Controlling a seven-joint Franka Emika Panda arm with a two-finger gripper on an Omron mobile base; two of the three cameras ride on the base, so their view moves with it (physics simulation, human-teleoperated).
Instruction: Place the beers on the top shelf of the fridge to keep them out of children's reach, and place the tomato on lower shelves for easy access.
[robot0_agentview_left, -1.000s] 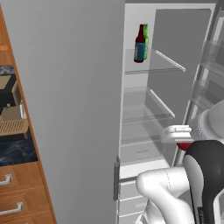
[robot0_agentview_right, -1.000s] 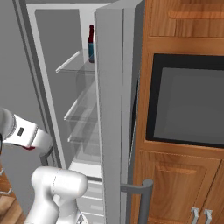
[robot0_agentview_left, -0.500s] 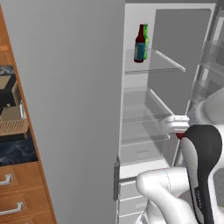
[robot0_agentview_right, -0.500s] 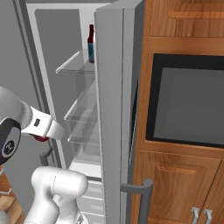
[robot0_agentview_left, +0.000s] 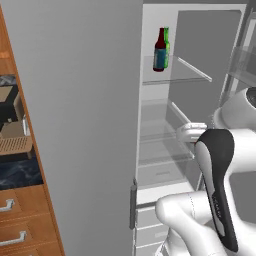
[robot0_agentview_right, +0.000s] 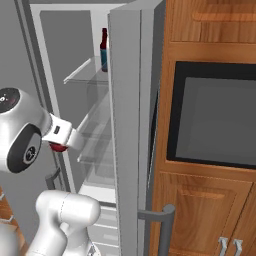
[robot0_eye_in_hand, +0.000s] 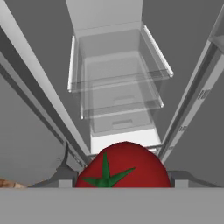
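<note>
Two beers (robot0_agentview_left: 161, 49) on top shelf (robot0_agentview_left: 172, 76), one tomato (robot0_eye_in_hand: 124, 166) in gripper (robot0_eye_in_hand: 118, 181)

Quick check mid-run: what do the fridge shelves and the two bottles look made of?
Lower shelves: clear glass or plastic; the drawers show through them. Brown beer and green beer: likely glossy tinted glass, with labels. Top shelf looks equally transparent.

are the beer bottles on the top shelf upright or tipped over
Upright. The brown bottle and green bottle stand side by side on the top shelf, necks pointing straight up.
</note>
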